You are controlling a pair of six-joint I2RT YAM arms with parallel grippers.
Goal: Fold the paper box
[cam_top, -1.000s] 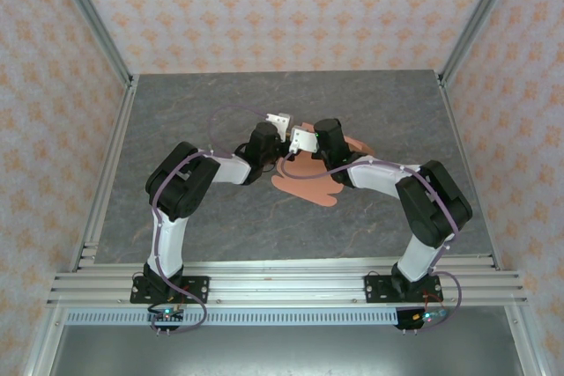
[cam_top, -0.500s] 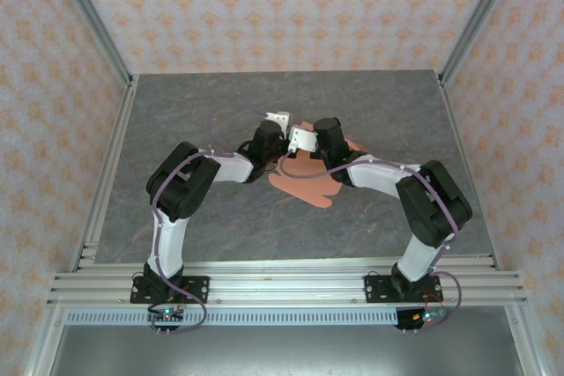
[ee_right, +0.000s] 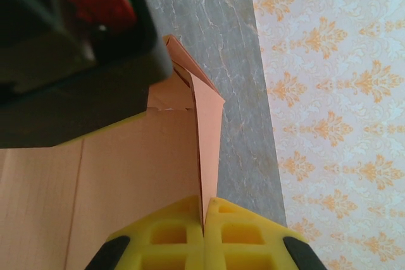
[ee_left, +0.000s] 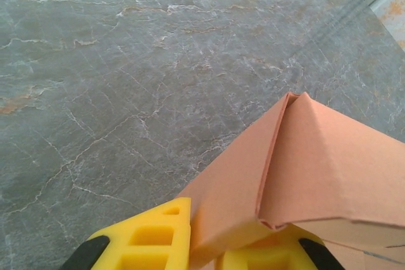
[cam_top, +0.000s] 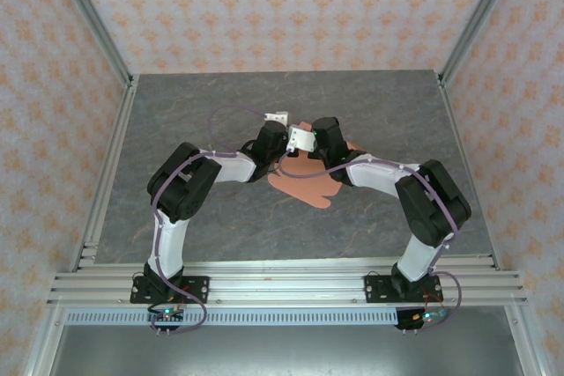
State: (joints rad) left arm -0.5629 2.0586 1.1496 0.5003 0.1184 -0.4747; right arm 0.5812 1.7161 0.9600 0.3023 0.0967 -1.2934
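left gripper [ee_left: 205, 245] has seemingly closed on the paper box [ee_left: 329, 162]; right gripper [ee_right: 204, 220] pinches it.

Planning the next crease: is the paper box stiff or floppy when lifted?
Probably stiff enough: the paper box flap stands straight out of the right gripper, no droop. It likely hinges readily at creases, given its sharp folded ridge. Thin card, so probably light and apt to slide on the table.
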